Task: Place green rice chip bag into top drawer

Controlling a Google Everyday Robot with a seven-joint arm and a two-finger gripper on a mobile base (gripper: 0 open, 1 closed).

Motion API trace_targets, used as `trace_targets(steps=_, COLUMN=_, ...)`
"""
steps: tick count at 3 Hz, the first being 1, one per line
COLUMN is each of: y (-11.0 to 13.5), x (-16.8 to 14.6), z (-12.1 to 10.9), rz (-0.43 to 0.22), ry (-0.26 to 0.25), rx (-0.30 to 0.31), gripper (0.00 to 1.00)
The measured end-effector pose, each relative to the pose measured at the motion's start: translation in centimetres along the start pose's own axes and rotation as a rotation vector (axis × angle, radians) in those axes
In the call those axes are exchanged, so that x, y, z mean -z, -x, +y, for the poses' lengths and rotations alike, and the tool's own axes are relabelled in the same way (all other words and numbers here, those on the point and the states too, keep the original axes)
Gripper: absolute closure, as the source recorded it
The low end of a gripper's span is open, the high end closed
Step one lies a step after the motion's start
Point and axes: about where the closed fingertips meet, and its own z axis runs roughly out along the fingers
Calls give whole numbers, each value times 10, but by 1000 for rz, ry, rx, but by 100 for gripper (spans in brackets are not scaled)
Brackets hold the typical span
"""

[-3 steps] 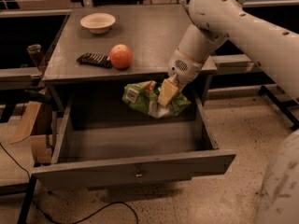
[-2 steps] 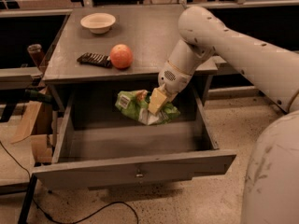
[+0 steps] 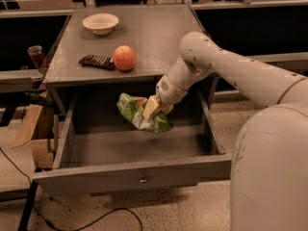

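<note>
Bag [image 3: 136,114], crumpled bright green, in jaws over top drawer [image 3: 130,176].

The crumpled green rice chip bag [image 3: 129,109] hangs from the gripper [image 3: 151,111] above the open top drawer [image 3: 96,177].

Claw [image 3: 153,109] holds green rice chip bag [image 3: 129,109] over top drawer [image 3: 96,176].

Dim warm light; gripper [image 3: 153,109] hangs over the shadowed top drawer [image 3: 96,177].
</note>
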Motion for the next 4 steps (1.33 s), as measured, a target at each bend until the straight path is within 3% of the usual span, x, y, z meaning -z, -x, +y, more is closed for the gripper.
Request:
trace_targets(steps=1, y=-3, x=6, z=-7, rz=-106, ry=-3, rx=-116, gripper=100)
trace_targets(steps=2, y=-5, x=11, z=-6, rz=-190, ry=-14, rx=-169, gripper=82)
trace_targets(steps=4, y=-5, x=8, z=2, rz=-239, ry=-41, rx=-173, gripper=28)
